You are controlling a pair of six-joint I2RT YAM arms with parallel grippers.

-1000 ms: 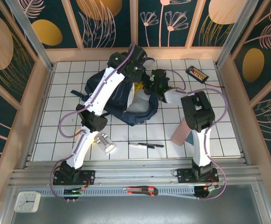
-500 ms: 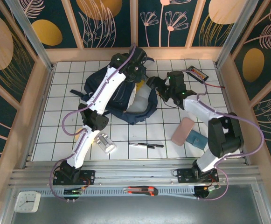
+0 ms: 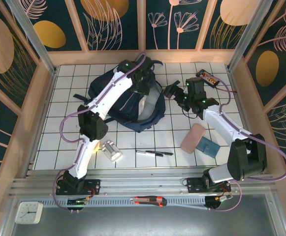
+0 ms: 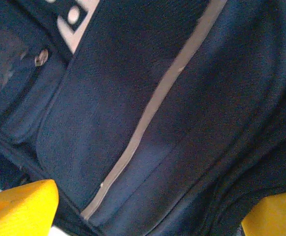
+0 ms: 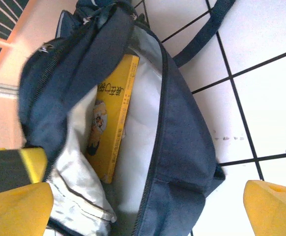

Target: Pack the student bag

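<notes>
The student bag [image 3: 125, 101], a big navy backpack, lies at the back middle of the tiled table. Its mouth faces right and shows pale lining. My left gripper [image 3: 146, 83] hovers over the bag's top, open. In the left wrist view its yellow fingertips [image 4: 19, 206] stand wide apart over the navy fabric and pale stripe [image 4: 152, 105], holding nothing. My right gripper [image 3: 172, 90] is open just right of the bag's mouth. In the right wrist view a yellow book [image 5: 111, 118] stands inside the bag [image 5: 182, 147] against the white lining, beyond the open right gripper [image 5: 145, 211].
A pink case [image 3: 192, 138] and a teal pouch [image 3: 208, 146] lie front right. A pen [image 3: 154, 153] and a clear flat case lie near the front. A black device [image 3: 207, 76] sits back right. Wooden walls ring the table.
My left gripper has opened and let go of the bag's upper flap. The right arm has drawn back to the right, out of the bag's mouth, with its jaws wide.
</notes>
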